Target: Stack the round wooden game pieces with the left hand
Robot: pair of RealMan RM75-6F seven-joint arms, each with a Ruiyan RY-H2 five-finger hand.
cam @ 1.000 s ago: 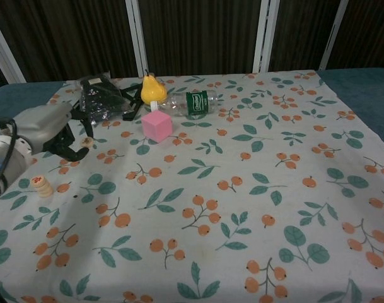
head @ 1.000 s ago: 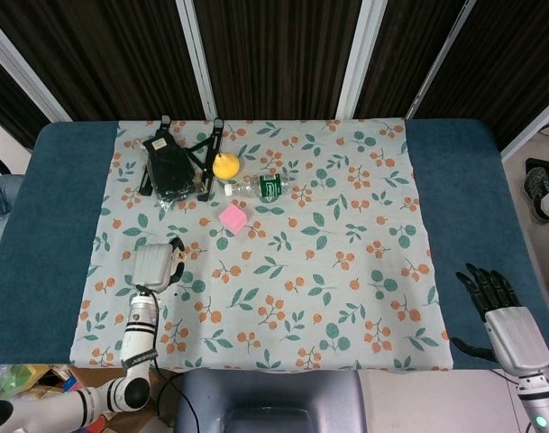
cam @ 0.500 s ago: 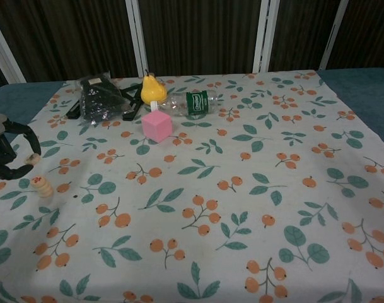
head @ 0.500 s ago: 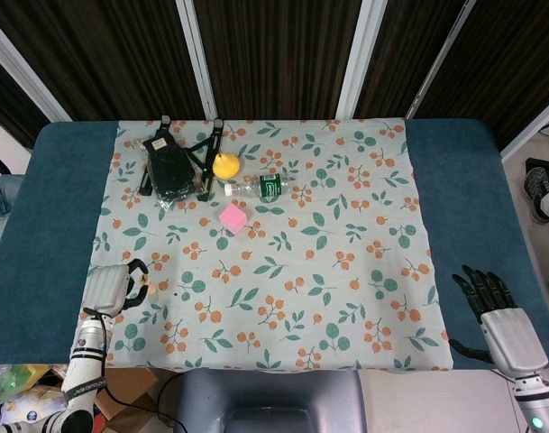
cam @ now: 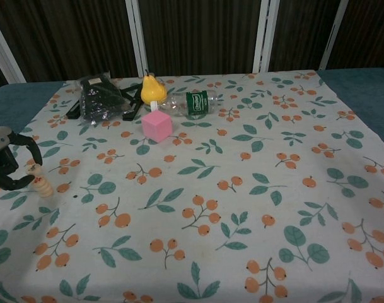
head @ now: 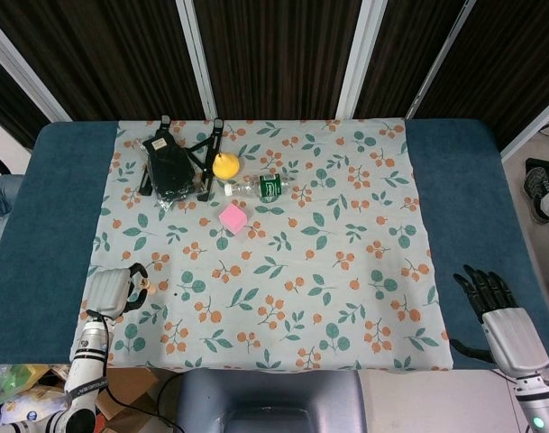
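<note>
Since half a second ago the left hand (cam: pixel 5 165) has brought its wooden piece (cam: pixel 34 169) down from above the stack (cam: pixel 44 185) to the top of it; the hand itself has barely shifted at the left edge of the cloth (head: pixel 346 307). In the chest view the piece sits between the dark curled fingers (cam: pixel 29 144), at the top of the stack and slightly tilted; it looks pinched there, though whether the fingertips truly touch it cannot be told at this size. In the head view the stack shows as a small tan column just right of the left hand (head: pixel 112 290). Right hand (head: pixel 501 317) is held above the blue table (head: pixel 472 180) past the cloth's right edge, holding nothing, fingers straight and apart. At the far left of the cloth: black bag (head: pixel 169 170) with black stand (head: pixel 208 158) beside it, yellow pear (head: pixel 225 165) touching the stand, clear bottle (head: pixel 260 188) lying on its side just right of the pear, pink cube (head: pixel 233 217) near the bottle on the robot's side.
</note>
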